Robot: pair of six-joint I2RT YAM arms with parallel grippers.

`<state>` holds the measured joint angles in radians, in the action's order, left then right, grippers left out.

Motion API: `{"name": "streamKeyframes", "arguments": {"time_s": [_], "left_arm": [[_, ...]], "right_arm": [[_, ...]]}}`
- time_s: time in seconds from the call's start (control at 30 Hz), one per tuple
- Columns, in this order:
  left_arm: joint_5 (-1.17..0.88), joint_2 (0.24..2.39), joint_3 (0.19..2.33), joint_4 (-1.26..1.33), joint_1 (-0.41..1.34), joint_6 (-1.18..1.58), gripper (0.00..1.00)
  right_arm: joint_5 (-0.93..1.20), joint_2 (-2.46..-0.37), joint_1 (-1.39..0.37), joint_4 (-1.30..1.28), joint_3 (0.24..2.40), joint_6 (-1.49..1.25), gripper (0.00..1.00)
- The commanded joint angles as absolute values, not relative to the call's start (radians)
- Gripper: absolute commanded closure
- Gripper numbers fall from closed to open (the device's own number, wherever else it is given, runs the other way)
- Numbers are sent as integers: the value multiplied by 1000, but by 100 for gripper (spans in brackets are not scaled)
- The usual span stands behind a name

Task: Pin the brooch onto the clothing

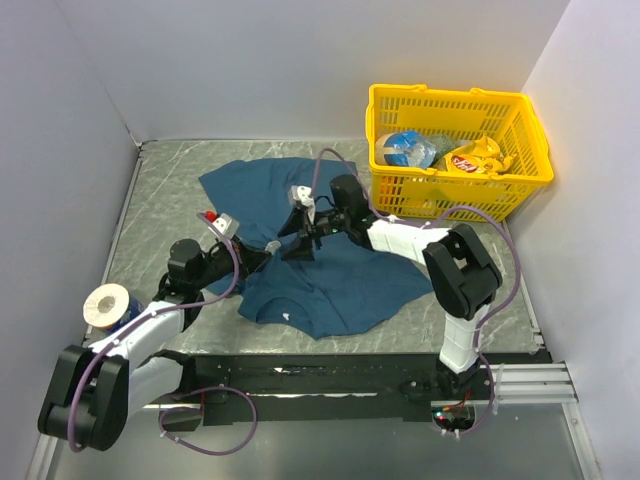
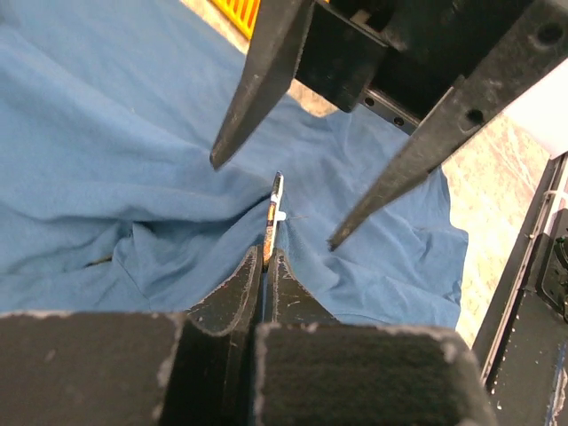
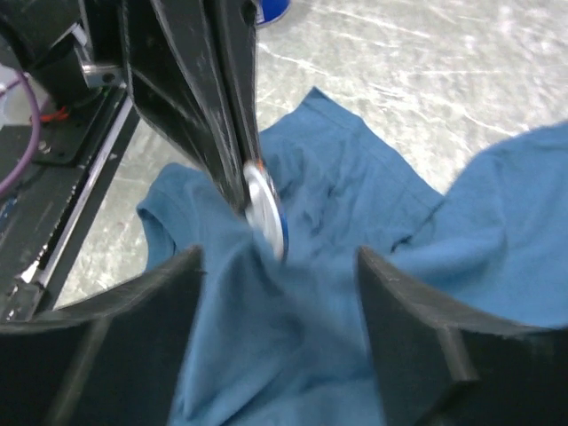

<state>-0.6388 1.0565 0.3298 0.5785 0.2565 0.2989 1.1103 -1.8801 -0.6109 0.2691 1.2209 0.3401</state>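
The dark teal T-shirt (image 1: 320, 270) lies rumpled in the middle of the table. My left gripper (image 2: 266, 257) is shut on the brooch (image 2: 272, 222), which shows edge-on as a thin orange-brown and pale sliver against a raised fold of the shirt (image 2: 106, 160). In the right wrist view the brooch (image 3: 264, 215) shows as a small pale disc at the left gripper's fingertips (image 3: 232, 169), touching the cloth. My right gripper (image 3: 277, 266) is open and empty, its jaws spread on either side of the brooch just above the shirt (image 3: 302, 355). Both grippers meet over the shirt's middle (image 1: 285, 245).
A yellow basket (image 1: 520, 175) with packets stands at the back right. A roll of tape (image 1: 108, 305) sits at the left beside the left arm. A black rail (image 1: 350, 375) runs along the near edge. Walls close in the left, back and right.
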Motion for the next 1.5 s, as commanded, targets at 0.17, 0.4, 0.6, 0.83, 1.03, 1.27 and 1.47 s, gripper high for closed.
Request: {"name": "streamKeyframes", "arguments": {"time_s": [0.17,0.4,0.6,0.83,1.03,1.27,1.47], "left_arm": [[-664,1006,328,624,255,261,99],[-669,1002,319,641,255,265,99],[-675,1009,325,643,255,264,99],[-676,999,324,646,255,264,99],[-676,994,322,644,255,261,99],[-675,985,321,646,255,258,99],[-678,983,319,649,255,258,99]], "right_arm": [[1124,-1727,-534,423,1107,358,7],[1167,-1778,-551,486,1147,304,10],[1236,-1824,-568,588,1155,232,18],[1226,-1867,-601,454,1229,301,20],[1226,-1890,-618,431,1253,313,24],[1243,-1910,-620,361,1282,357,31],[1253,-1930,-615,310,1318,374,48]]}}
